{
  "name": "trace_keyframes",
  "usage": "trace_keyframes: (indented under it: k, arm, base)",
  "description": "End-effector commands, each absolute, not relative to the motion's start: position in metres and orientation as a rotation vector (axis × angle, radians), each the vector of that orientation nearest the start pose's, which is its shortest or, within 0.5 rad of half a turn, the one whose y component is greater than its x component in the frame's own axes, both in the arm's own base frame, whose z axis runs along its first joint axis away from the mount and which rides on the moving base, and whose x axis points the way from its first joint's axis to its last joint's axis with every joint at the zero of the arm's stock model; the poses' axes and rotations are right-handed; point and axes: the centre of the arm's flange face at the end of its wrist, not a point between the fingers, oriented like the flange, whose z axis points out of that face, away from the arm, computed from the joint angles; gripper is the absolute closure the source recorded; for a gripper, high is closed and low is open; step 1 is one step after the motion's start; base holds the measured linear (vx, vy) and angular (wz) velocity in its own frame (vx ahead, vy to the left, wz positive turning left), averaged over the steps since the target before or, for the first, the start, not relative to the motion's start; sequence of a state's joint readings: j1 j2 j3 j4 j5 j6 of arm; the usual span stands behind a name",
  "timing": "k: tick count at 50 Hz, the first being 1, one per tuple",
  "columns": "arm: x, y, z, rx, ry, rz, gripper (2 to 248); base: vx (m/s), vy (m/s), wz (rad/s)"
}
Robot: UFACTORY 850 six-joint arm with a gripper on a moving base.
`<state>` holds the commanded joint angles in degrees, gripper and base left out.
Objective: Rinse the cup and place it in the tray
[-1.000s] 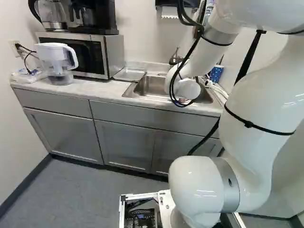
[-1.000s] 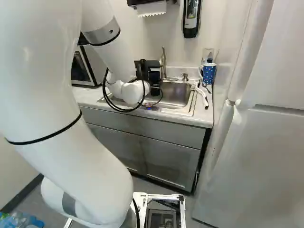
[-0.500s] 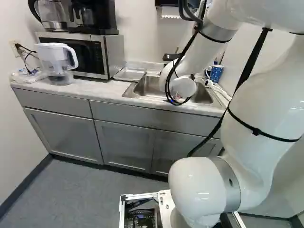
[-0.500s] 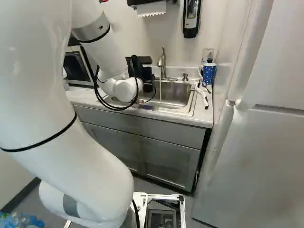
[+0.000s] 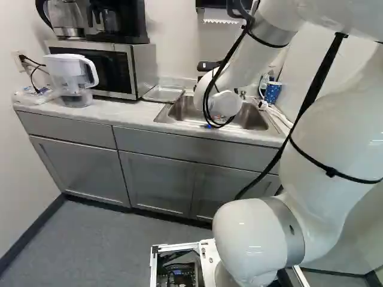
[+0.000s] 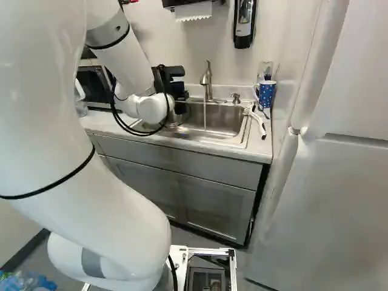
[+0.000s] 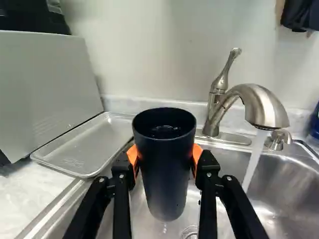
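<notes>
In the right base view my gripper [image 6: 172, 83] is over the left part of the sink, its fingertips hidden. The wrist view shows the gripper [image 7: 164, 157] shut on a dark cup [image 7: 163, 174], an orange pad pressing each side. The cup stands upright, mouth up, above the basin. A shallow metal tray [image 7: 94, 143] lies on the counter beyond the gripper's left finger, beside the sink; the left base view also shows the tray [image 5: 163, 93]. Water [image 7: 254, 159] runs from the faucet [image 7: 256, 102] to the other side of the cup, apart from it.
A microwave [image 5: 111, 67] stands beside the tray, with a water pitcher [image 5: 72, 78] in front. Right of the sink [image 6: 227, 124] are a blue dotted mug [image 6: 266, 94] and a white-handled brush [image 6: 257, 121]. A soap dispenser [image 6: 244, 23] hangs on the wall. A refrigerator [image 6: 327, 182] stands at the right.
The arm has moved left along the sink, away from the faucet, carrying the gripper. The water stream, hidden a second ago in the right base view, now shows there. The base has stayed still.
</notes>
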<state>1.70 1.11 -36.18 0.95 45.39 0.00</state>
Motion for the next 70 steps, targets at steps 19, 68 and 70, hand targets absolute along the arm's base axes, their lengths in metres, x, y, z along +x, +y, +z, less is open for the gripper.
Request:
trace_keyframes:
  k: [19, 68, 70]
  arm:
    - [0.466, 0.035, 0.511, -2.318, -0.065, -2.043, 128]
    - [0.478, 0.078, 0.55, -2.251, -0.159, -2.025, 128]
    - [0.478, 0.078, 0.55, -2.25, -0.156, -2.024, 128]
  base:
    - [0.0, 0.0, 0.0]
    - [0.0, 0.0, 0.0]
    - [0.0, 0.0, 0.0]
